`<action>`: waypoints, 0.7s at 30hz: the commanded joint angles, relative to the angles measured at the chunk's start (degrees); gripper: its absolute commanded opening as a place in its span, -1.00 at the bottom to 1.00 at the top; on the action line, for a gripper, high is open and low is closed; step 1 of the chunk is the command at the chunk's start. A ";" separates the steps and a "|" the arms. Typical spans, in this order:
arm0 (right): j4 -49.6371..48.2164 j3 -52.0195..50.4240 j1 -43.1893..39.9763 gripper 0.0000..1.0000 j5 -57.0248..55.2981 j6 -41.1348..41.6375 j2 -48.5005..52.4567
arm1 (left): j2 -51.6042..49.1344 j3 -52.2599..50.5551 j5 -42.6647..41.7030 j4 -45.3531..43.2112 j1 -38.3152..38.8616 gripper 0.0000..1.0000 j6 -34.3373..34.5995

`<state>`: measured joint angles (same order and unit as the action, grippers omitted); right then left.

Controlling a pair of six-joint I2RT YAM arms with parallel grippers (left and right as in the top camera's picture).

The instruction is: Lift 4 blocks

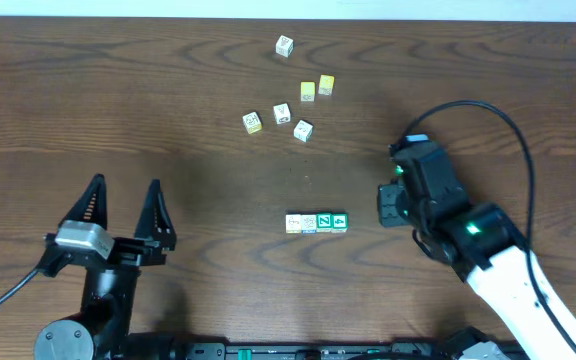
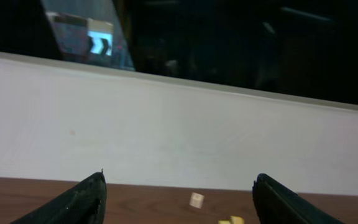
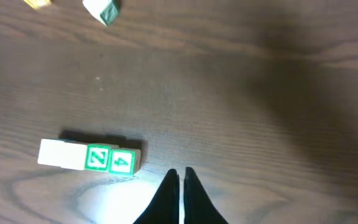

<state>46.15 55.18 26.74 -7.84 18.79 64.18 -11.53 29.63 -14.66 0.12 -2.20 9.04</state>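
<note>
The four blocks lie side by side in a short row on the brown table: a cream one [image 1: 294, 223], a blue-edged one [image 1: 309, 223] and two green-faced ones [image 1: 324, 222] [image 1: 339, 221]. In the right wrist view the green "N" block [image 3: 97, 158] and the green "4" block [image 3: 122, 162] show, with the pale part of the row [image 3: 61, 154] washed out by glare. My right gripper [image 1: 383, 207] [image 3: 180, 175] is shut on nothing, its tips just right of the row and not touching it. My left gripper [image 1: 123, 205] [image 2: 179, 190] stands open at the table's front left, far from the row.
Loose cubes lie scattered at the back: a white one [image 1: 284, 45], two yellow ones [image 1: 308, 91] [image 1: 326, 85] and three more [image 1: 252, 122] [image 1: 281, 113] [image 1: 303, 130]. The right arm's black cable [image 1: 488, 110] loops above the table at the right.
</note>
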 commanded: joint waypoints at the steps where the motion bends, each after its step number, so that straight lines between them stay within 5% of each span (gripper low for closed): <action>1: 1.68 1.29 -0.55 -0.92 -1.46 -0.87 -3.67 | 0.07 2.51 -4.85 2.80 0.02 0.52 -0.85; 8: 8.98 1.29 -0.55 -0.98 -1.11 -0.83 -7.39 | 0.52 17.07 0.90 32.22 0.02 0.51 -7.39; 21: 14.84 1.29 -0.50 -0.97 -1.14 -0.07 -13.11 | 11.17 22.25 1.40 54.51 -0.07 0.51 -3.78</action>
<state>60.86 55.46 26.74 -8.47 18.63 53.17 -0.27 51.94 -13.37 54.22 -2.20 3.09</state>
